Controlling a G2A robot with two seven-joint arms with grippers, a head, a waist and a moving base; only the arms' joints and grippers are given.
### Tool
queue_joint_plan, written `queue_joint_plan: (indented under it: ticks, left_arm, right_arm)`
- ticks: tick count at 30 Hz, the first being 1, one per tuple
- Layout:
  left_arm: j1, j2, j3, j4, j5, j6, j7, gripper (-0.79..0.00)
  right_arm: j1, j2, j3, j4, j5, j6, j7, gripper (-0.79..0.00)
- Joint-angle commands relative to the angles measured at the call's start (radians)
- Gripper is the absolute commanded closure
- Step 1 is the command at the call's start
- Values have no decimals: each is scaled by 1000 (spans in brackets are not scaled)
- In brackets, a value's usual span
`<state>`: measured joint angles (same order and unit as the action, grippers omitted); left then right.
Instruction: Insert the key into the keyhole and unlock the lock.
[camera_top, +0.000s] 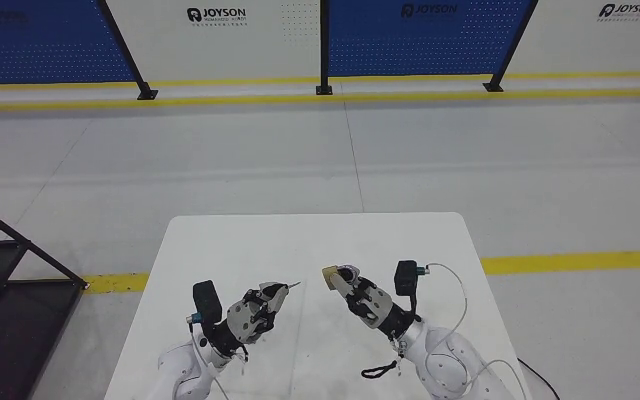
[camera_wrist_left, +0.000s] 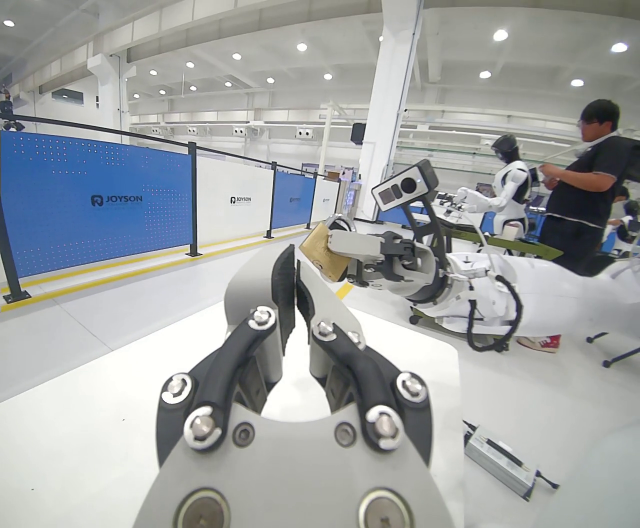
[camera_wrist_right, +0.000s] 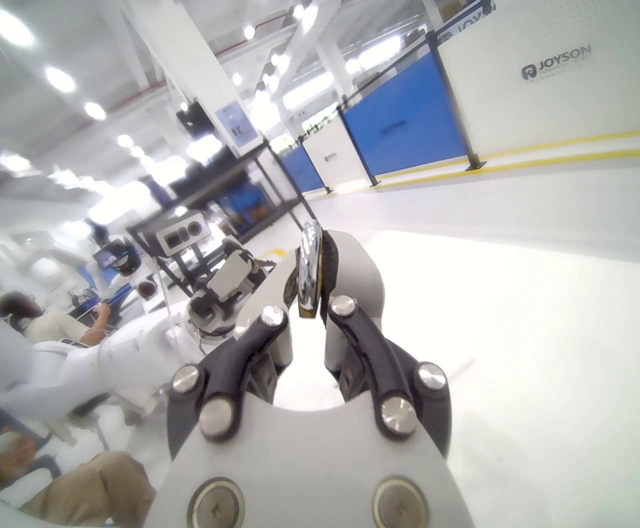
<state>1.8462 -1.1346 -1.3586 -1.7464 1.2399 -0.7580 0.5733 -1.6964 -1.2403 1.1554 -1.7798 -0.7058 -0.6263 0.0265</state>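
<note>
Grippers both loaded. Top view: left gripper pinches thin metal key, right gripper clamps rectangular brass padlock, the two near but not touching, over white table. Left wrist view: fingers closed; padlock just ahead. Right wrist view: fingers squeeze padlock, edge-on.

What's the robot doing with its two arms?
The robot's left end effector pinches a thin silver metal key, and its right end effector grips a brass-coloured metal padlock. Both are held above the white table, with the key's tip pointing toward the padlock across a small gap. The key isn't inserted yet.
</note>
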Motion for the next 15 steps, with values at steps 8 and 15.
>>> queue_joint_plan:
  ticks: [8, 15]
  left_arm:
    - [-5, -1, 9, 0, -16, 8, -21, 0]
    - [-50, -19, 99, 61, -251, -35, -8, 0]
  right_arm:
    - [6, -1, -6, 9, 23, 5, 0, 0]
    - [61, -19, -74, 84, 65, -149, -165, 0]
